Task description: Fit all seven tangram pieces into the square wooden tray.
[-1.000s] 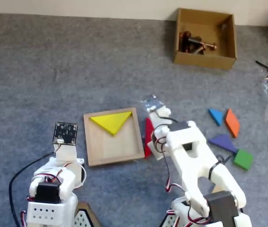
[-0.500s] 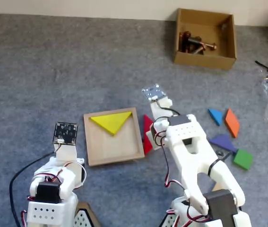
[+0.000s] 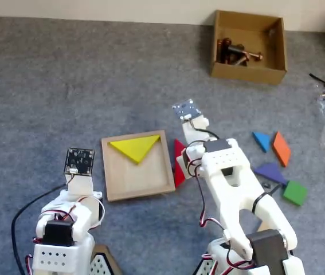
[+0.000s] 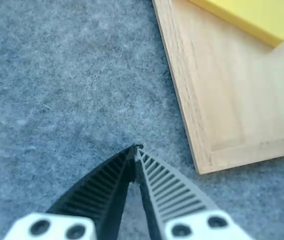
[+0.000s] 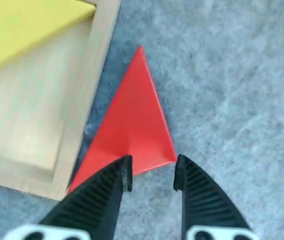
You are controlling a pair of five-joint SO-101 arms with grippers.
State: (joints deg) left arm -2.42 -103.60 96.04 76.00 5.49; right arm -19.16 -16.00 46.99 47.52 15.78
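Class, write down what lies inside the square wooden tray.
One yellow triangle lies inside the tray, along its far rim; the rest of its floor is bare wood. The red triangle lies outside, beside the rim. Anything under the yellow triangle is hidden.

Red triangle (image 3: 178, 167) perhaps half-hidden beneath right arm (image 3: 231, 183).

The square wooden tray (image 3: 134, 179) lies flat, near centre, and a big yellow triangle (image 3: 133, 147) sits inside along its far edge. A red triangle (image 3: 178, 165) lies on the carpet against the tray's right rim. Well to the right lie a blue triangle (image 3: 261, 140), orange parallelogram (image 3: 281, 148), purple triangle (image 3: 271, 171) and green square (image 3: 294, 192), all flat.
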